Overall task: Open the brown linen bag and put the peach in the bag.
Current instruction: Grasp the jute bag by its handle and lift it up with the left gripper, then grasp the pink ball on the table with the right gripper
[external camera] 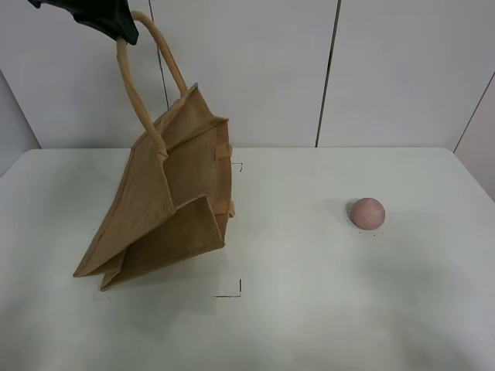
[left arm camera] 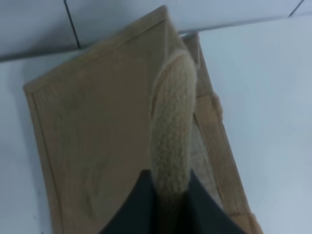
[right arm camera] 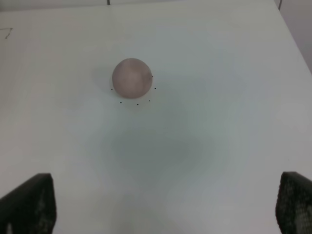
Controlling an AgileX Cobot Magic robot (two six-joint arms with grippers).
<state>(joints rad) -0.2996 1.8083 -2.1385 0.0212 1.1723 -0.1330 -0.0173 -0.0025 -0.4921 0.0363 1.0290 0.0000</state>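
The brown linen bag [external camera: 166,201] hangs tilted over the left of the white table [external camera: 309,309], its lower corner resting on the top. My left gripper [external camera: 120,27] is shut on one beige handle [external camera: 143,66] and holds it up high; the left wrist view shows the handle [left arm camera: 171,141] pinched between the dark fingers [left arm camera: 139,209], with the bag [left arm camera: 97,136] below. The peach [external camera: 366,212] lies on the table at the right. My right gripper is out of the high view; in the right wrist view its fingertips [right arm camera: 29,204] stand wide apart, open, with the peach [right arm camera: 131,78] well ahead.
Black corner marks [external camera: 232,292] are drawn on the table near the bag, and small dots [right arm camera: 138,104] ring the peach. A white panelled wall [external camera: 309,69] stands behind the table's far edge.
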